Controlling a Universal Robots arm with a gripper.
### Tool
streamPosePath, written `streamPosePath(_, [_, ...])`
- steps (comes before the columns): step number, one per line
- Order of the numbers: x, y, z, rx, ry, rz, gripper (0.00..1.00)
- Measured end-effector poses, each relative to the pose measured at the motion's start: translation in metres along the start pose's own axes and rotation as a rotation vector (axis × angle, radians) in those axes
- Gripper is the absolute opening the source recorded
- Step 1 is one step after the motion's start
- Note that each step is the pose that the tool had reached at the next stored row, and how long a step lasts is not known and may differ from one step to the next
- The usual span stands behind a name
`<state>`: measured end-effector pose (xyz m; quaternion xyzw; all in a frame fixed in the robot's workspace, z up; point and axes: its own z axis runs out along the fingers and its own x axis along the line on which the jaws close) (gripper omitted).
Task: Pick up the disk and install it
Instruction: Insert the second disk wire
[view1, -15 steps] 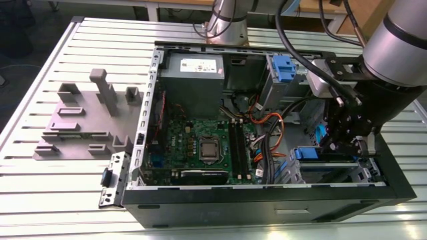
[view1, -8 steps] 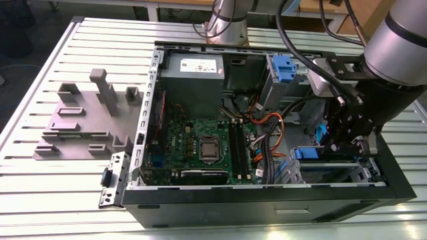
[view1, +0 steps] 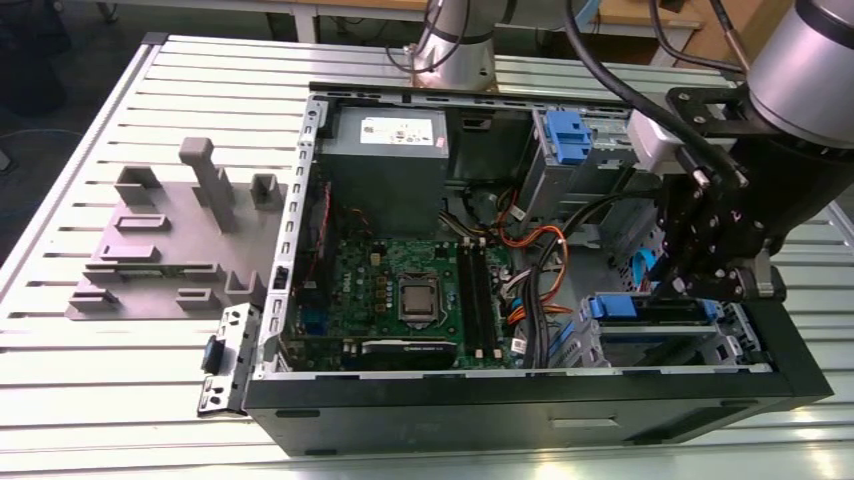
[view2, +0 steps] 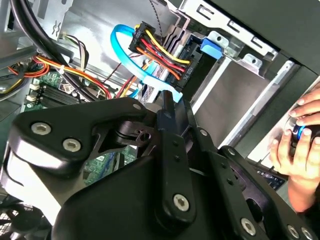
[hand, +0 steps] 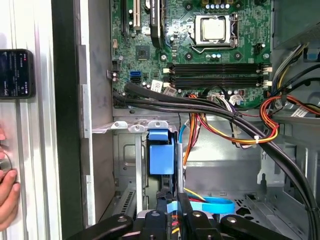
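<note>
The work appears to be at the seating end of the install. The disk (view1: 627, 308) stands edge-on in the drive cage (view1: 731, 340) at the near corner of the open computer case (view1: 534, 410), toward the exterior view's right, with its blue rail (hand: 161, 155) facing up out of the slot. The gripper (view1: 714, 285) hangs directly over that cage. In the second wrist view its fingers (view2: 172, 112) are drawn together at the tips and nothing can be seen clamped between them, so it looks nearly closed and empty, pressing on or hovering just beside the disk's end; contact itself is hidden. A light-blue data cable (view2: 125, 47) and a bundle of red, orange and yellow power wires (view2: 160, 50) loop right beside the fingertips. The grey holder block (view1: 160, 240) sits well apart on the slotted table (view1: 80, 380), toward the exterior view's left. A person's hand (view2: 300, 135) rests on the table outside the case wall. By my reading, any further move calls for a straight line along the cage rails, staying free of the cables and mindful of that hand.
</note>
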<state>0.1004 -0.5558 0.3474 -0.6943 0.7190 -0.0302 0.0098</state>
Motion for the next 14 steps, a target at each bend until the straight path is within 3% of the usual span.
streamPosePath(3, [0.0,0.0,0.0,0.0,-0.0002,0.0,0.22])
streamPosePath(5, [0.0,0.0,-0.0002,-0.0001,0.0,0.0,0.11])
streamPosePath(14, [0.0,0.0,-0.0004,0.0,0.0,0.0,0.11])
